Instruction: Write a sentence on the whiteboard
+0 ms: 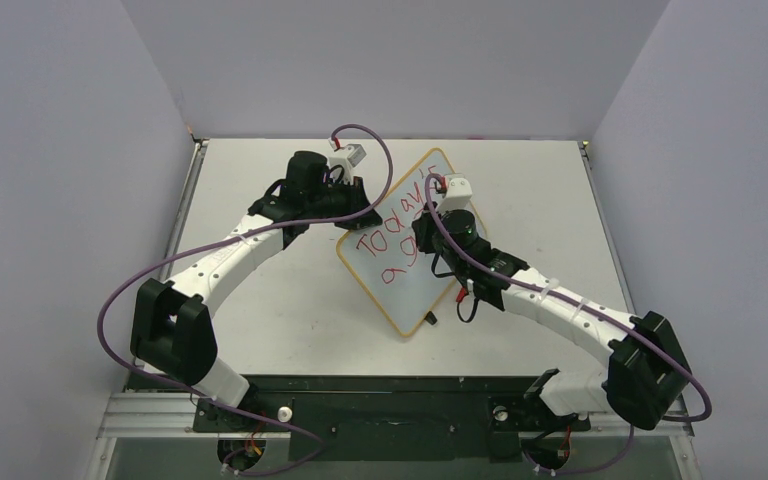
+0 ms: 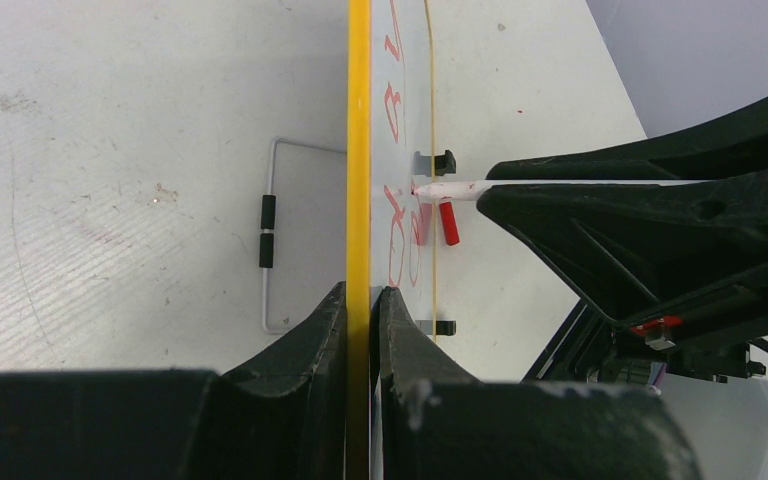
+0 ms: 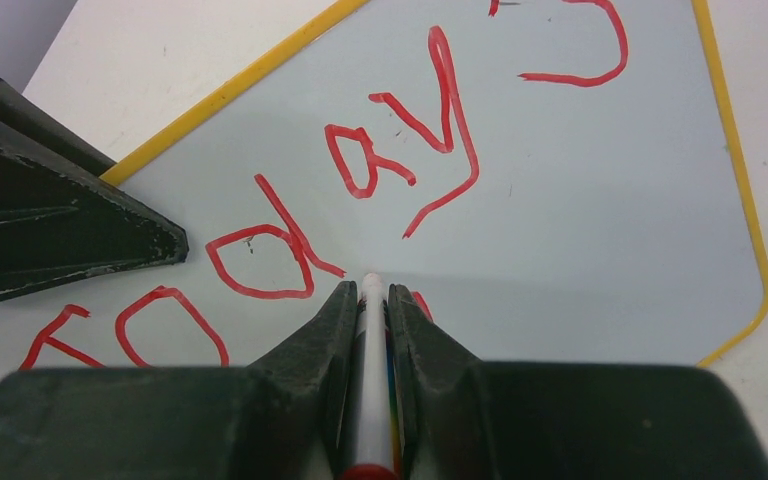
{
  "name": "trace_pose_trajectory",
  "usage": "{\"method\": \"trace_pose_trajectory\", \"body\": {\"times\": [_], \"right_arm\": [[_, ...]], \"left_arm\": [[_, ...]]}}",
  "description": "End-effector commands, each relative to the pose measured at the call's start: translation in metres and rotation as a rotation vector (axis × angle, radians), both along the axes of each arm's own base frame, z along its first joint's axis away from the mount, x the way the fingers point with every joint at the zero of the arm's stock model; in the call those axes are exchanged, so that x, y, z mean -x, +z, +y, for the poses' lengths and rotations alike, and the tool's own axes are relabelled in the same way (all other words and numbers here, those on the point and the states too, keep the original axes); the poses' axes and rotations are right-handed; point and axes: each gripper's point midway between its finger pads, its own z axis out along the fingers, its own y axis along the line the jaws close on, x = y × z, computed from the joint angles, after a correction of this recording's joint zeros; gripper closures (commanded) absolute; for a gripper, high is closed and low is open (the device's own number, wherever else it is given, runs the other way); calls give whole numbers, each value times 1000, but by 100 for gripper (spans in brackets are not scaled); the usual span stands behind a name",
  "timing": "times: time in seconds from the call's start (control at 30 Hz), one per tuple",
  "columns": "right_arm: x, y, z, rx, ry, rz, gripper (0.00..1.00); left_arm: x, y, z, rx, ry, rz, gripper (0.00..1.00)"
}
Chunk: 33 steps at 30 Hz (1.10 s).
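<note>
The whiteboard [image 1: 410, 290] lies cornerwise mid-table, with a yellow-orange frame [image 2: 359, 150]. The sentence [image 1: 390, 228] is in red, with "Today" readable in the right wrist view [image 3: 360, 165] and part of a second line below it. My left gripper [image 1: 356, 214] is shut on the board's left edge, one finger on each side of the frame [image 2: 360, 292]. My right gripper [image 1: 430, 242] is shut on the slim white marker [image 3: 371, 350], whose tip touches the board below "Today". The marker also shows in the left wrist view [image 2: 450, 188].
A thin wire stand [image 2: 268, 240] with black sleeves shows behind the board. Two black ends of the stand show past the board's far edge. A small red piece [image 2: 448, 222] lies behind the board. Purple walls close in the table on three sides.
</note>
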Motion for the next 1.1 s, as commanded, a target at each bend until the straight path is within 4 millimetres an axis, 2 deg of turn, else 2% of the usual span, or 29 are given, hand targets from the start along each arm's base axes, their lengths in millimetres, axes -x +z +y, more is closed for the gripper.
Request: {"method": "trace_pose_trajectory", "body": {"times": [0.0,0.37,0.57,0.83,1.07], "right_arm": [[-11,25,10,-39,8,-60,100],[-10,-3,-3,32,-19,-26,100],[-10,4,-8,40,-32,-38,100],[-10,23,-15,37,-54,-74,100],[-11,26,-25,62,-85,-88,100]], "left_arm": [[-13,16,11,-47,21,-141,100],[-12,16,11,-45,22,-139,100],[-12,15,10,-45,19,-137,100],[-12,15,10,-45,18,-137,100],[-12,15,10,-42,17,-137,100]]}}
